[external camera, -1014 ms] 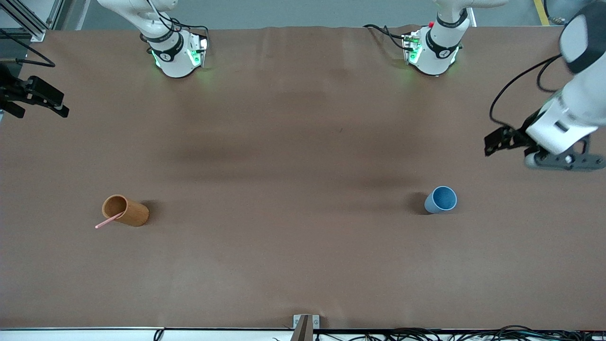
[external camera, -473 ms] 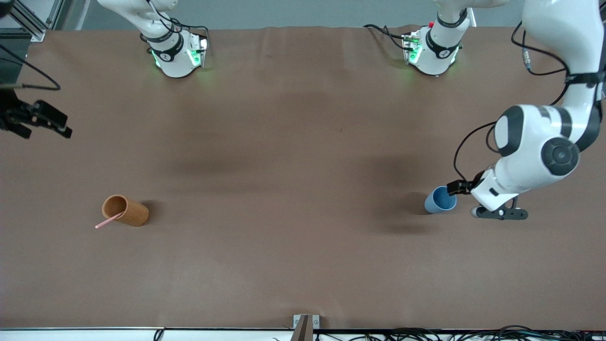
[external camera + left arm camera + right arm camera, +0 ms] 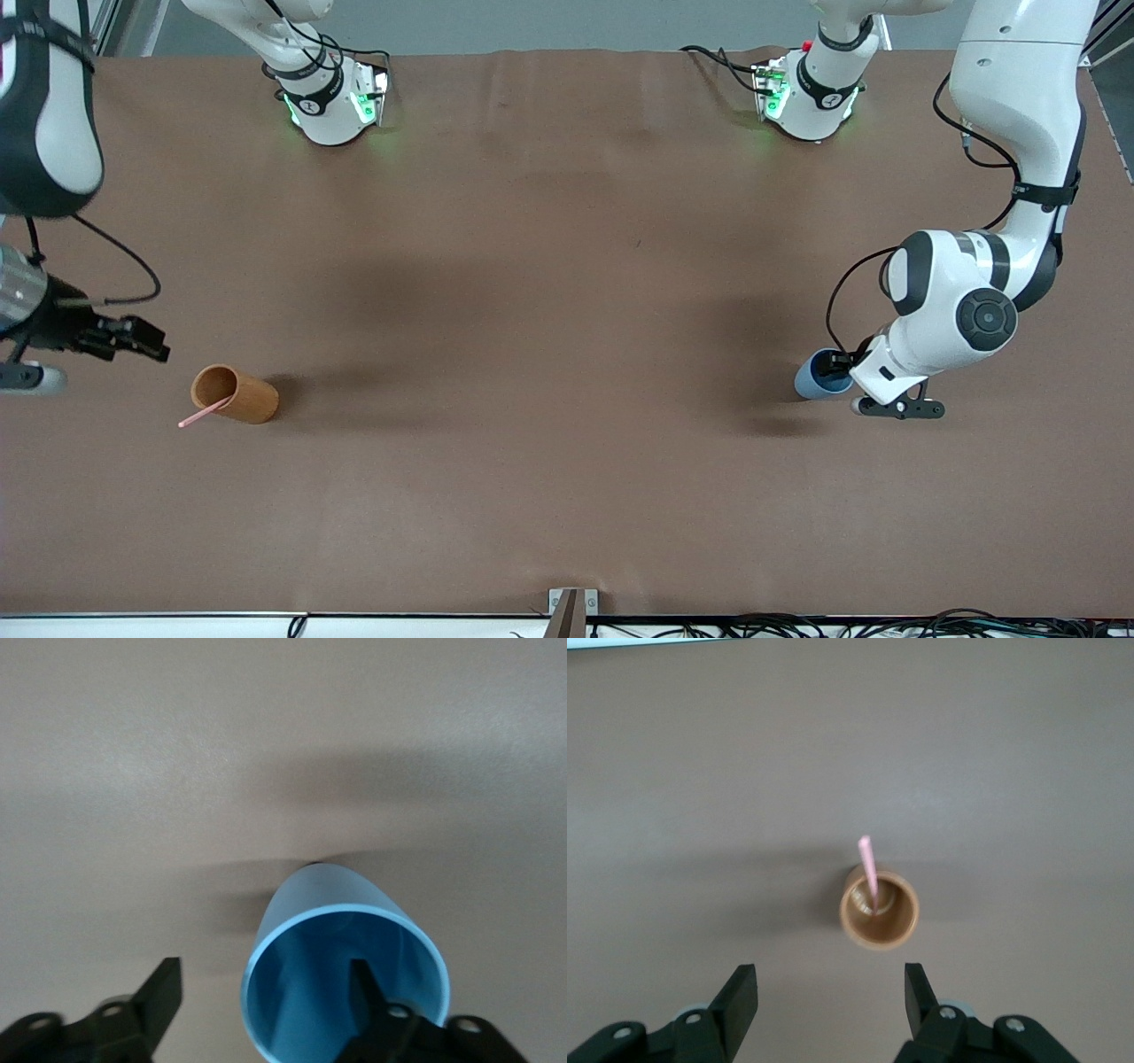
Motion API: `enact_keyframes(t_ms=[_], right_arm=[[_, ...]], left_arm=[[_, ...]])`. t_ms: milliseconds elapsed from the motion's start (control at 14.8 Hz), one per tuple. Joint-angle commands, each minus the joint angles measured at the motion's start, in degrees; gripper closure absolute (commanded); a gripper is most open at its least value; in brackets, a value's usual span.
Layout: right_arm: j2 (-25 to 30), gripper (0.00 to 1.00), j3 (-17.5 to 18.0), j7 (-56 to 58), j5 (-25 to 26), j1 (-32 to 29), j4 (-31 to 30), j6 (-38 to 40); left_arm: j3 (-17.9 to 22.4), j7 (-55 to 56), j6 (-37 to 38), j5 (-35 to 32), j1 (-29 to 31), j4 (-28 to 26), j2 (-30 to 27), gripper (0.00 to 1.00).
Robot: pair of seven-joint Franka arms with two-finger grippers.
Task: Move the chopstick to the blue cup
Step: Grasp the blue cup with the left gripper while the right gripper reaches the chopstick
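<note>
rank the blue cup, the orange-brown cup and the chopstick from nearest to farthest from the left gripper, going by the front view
1. blue cup: right at the left gripper, toward the left arm's end of the table; one jaw sits inside its rim.
2. orange-brown cup: toward the right arm's end.
3. chopstick: in that cup, sticking out the side away from the left gripper, so barely farther.

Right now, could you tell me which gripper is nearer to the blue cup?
Left. The left gripper straddles the blue cup's rim, one finger inside. The right gripper is at the right arm's end of the table, near the orange-brown cup.
</note>
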State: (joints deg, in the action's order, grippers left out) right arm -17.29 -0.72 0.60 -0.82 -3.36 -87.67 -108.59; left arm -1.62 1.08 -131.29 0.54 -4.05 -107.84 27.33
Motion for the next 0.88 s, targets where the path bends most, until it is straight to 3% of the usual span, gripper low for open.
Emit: enact_keyframes(t_ms=[0,68,405,608,811], right_arm=[[-5.4,0.31,-1.0,0.0,0.3,0.0,0.8,-4.4],[-6.9,0.33,-1.0,0.0,0.4,0.1,0.9,-5.3],[-11.5,0.52,-1.0,0.1,1.0,0.1,1.1,-11.2],[-11.4,0.63,-1.0,0.0,0.9,0.2,1.0,-10.7],[-11.4,0.75,-1.0,0.0,0.9,0.1,1.0,-11.2]], left_arm=[[-0.5,-0.9,-1.4,-1.0,0.5,-0.8,-0.3,0.96],[-0.5,-1.2,-1.4,-1.0,0.5,-0.8,-0.2,1.0],[-0.6,-1.1,-0.7,-1.1,0.4,1.9,-0.8,1.0],[-0.8,1.6,6.9,-1.0,-0.3,8.7,-1.2,1.0],[-6.6,14.7,14.2,-1.0,-0.8,15.0,-1.2,1.0]])
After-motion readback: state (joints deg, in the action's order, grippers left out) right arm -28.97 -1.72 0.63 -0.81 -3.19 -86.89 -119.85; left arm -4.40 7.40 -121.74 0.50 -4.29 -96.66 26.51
